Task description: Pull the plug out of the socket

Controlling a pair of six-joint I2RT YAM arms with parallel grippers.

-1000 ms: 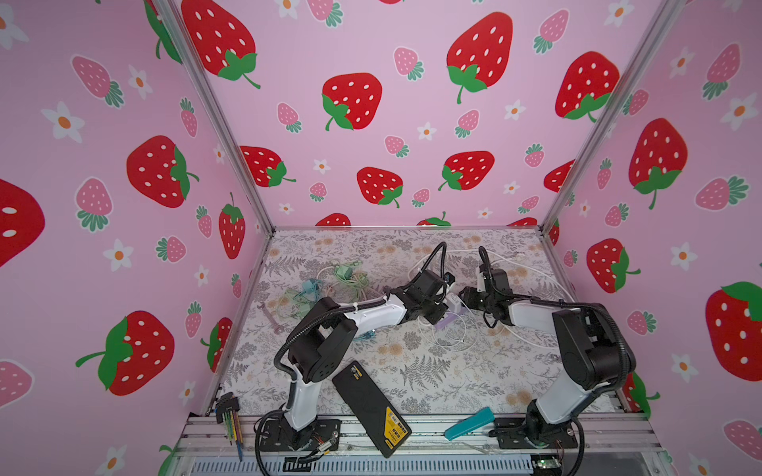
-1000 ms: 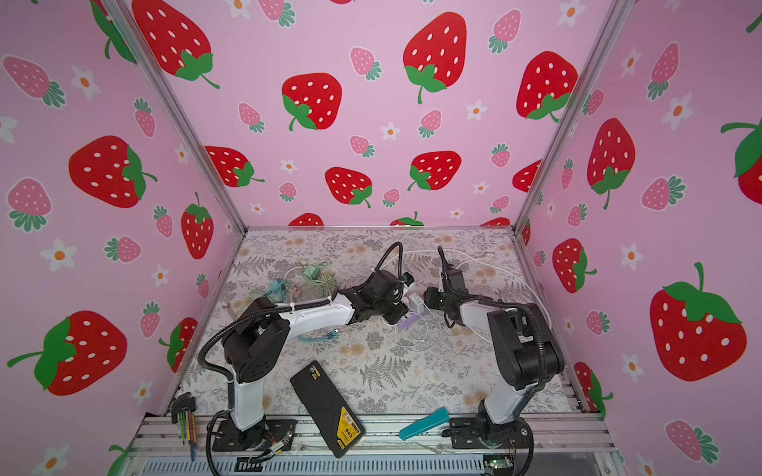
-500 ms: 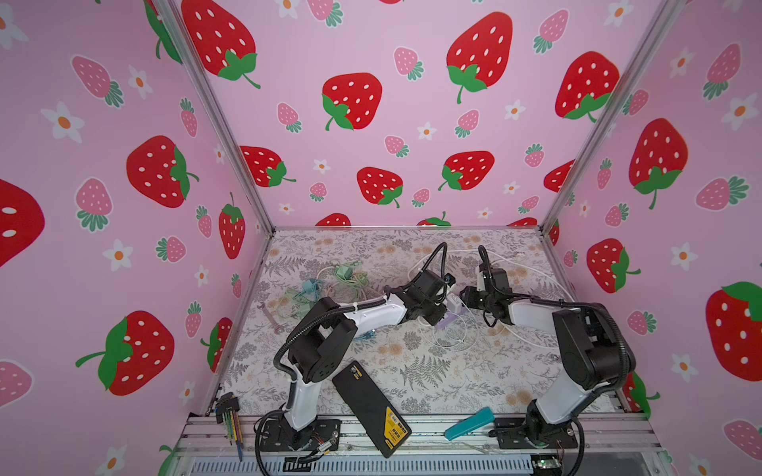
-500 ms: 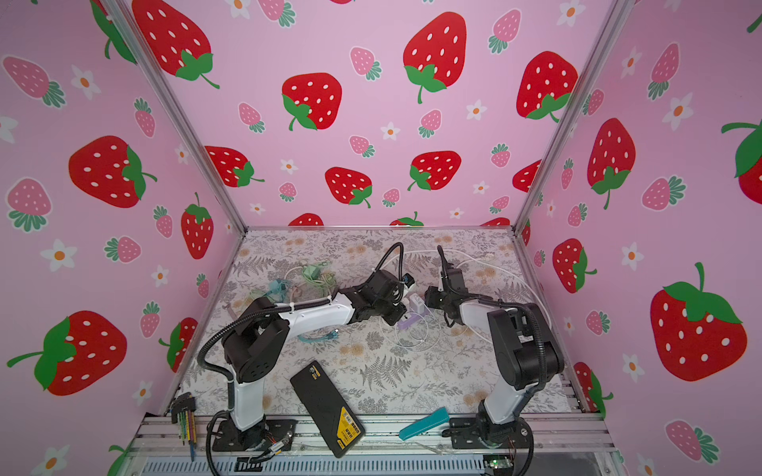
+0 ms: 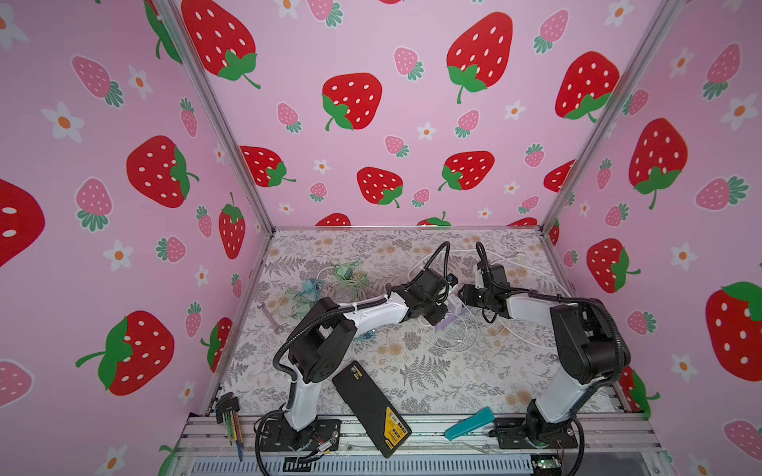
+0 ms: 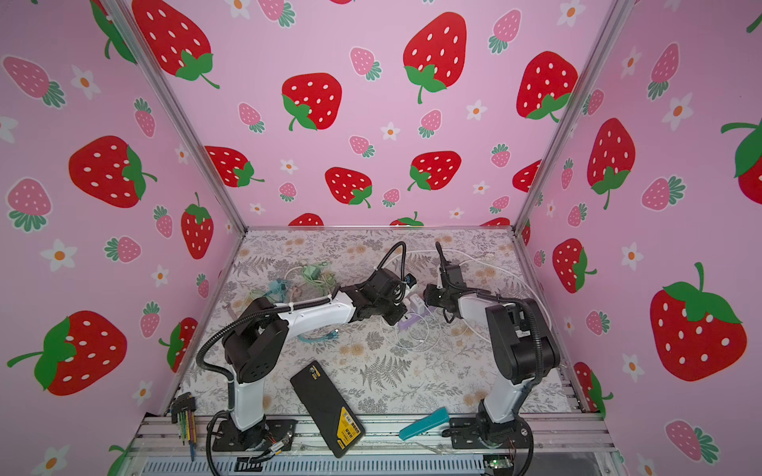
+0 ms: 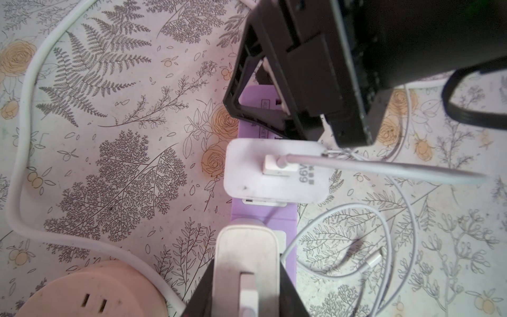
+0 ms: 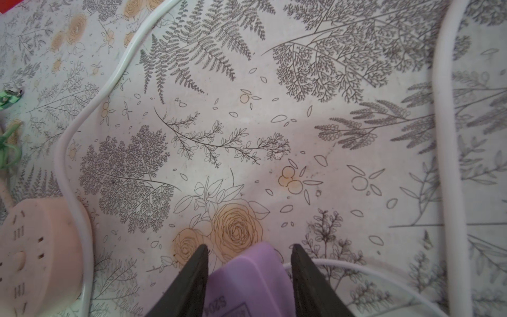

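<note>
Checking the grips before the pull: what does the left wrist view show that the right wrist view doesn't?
Left wrist only: left gripper shut on the white plug, plus a second charger on the strip. Right wrist only: a green cable. Both: the purple strip in the right gripper, the pink socket and thick white cable.

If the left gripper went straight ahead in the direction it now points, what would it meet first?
Probably the cabled white charger, plugged into the purple power strip just ahead of the white plug that the left gripper holds. Beyond it stand the right gripper's fingers. Heights are hard to judge.
</note>
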